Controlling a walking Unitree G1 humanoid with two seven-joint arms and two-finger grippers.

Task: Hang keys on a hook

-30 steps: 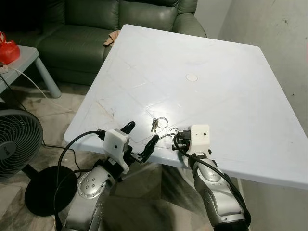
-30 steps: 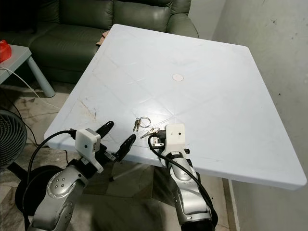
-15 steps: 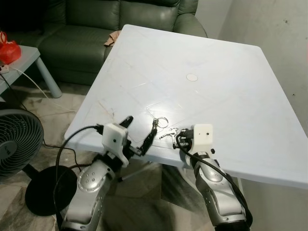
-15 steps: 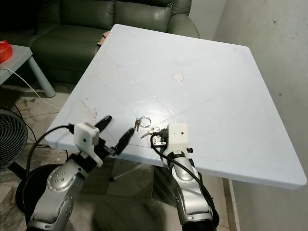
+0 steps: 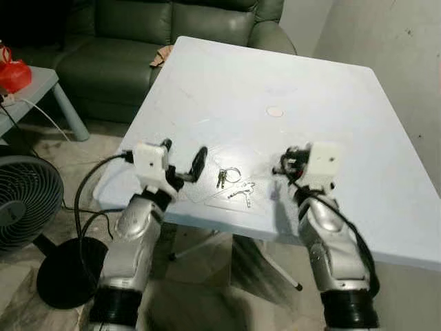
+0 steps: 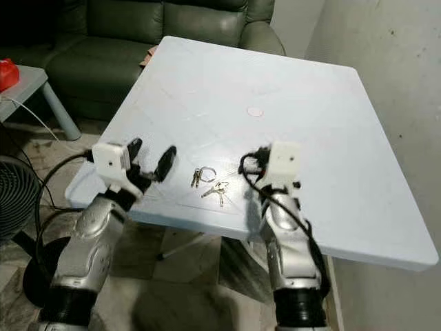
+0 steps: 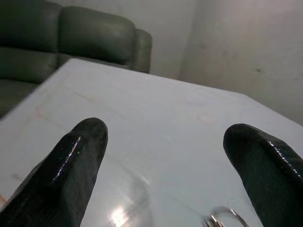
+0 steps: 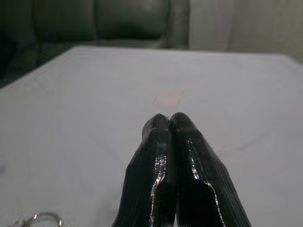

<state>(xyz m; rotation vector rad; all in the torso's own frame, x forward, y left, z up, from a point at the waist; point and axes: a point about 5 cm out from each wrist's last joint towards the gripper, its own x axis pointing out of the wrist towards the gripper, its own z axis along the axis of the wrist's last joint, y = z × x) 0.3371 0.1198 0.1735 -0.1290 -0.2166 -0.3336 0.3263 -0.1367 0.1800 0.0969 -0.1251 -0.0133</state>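
Lying flat near the front edge of the white table (image 5: pixel 344 89), the keys (image 5: pixel 234 186), looking small, light, hard and slidey, best pinched by the ring, with left gripper (image 5: pixel 180 160) spread wide beside them and right gripper (image 8: pixel 169 124) squeezed on nothing.

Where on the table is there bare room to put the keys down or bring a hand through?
The white table is bare from its round centre mark back to the sofa-side edge, and along the wall side beyond the right hand. The near edge is crowded: the keys lie between the open left hand and the shut right hand.
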